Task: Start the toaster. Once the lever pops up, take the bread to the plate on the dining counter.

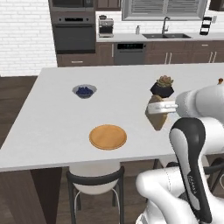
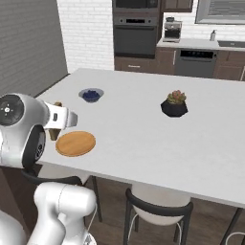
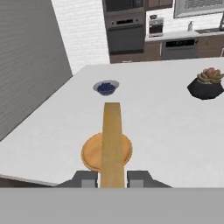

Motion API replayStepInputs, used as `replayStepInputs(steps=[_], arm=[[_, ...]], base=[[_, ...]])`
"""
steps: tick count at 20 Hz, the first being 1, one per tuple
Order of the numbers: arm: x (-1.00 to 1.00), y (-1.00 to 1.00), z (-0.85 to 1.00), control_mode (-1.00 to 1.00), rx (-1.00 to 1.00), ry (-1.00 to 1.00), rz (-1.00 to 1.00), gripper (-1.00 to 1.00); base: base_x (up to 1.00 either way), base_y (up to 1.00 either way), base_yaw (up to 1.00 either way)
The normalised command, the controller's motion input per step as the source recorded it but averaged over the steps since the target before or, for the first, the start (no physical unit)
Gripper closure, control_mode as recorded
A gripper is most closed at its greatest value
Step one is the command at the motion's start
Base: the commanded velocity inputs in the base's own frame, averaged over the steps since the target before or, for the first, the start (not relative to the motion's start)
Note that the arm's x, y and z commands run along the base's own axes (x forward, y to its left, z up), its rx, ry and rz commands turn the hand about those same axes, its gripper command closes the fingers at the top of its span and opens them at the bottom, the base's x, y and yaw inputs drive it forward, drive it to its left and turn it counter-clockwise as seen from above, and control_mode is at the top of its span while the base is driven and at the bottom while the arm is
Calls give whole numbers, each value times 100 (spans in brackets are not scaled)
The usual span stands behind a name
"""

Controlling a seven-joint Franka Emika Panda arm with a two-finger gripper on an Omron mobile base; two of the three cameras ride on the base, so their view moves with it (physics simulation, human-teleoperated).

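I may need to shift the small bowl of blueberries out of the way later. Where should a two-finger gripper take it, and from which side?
Judging by its shape, grip the bowl by its rim, one finger inside and one outside, coming straight down from above. It sits upright on the dining counter with an open top, and its low, outward-sloping wall looks poor for a side pinch. The near edge, facing the plate, seems easiest.

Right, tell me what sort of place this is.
A home kitchen, rendered: a built-in oven in a tall wood cabinet, a sink with a tap under a window, and a white dining counter with stools.

Flat, even rendered light, soft faint shadows, slightly blurry, no glare.
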Motion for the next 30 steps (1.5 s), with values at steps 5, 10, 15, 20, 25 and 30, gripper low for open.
replayStepInputs(steps=[5,10,15,20,25,30], arm=[[84,49,-21,-100,16,9,30,100],[91,72,-42,-100,7,19,17,100],[93,69,-91,-100,2,40,5,100],[22,10,-91,-100,5,20,2,100],[0,-1,-49,-100,3,-4,2,100],[24,0,-22,-100,0,0,1,100]], base=[[0,0,0],[0,0,0],[0,0,0],[0,0,0],[0,0,0],[0,0,0]])
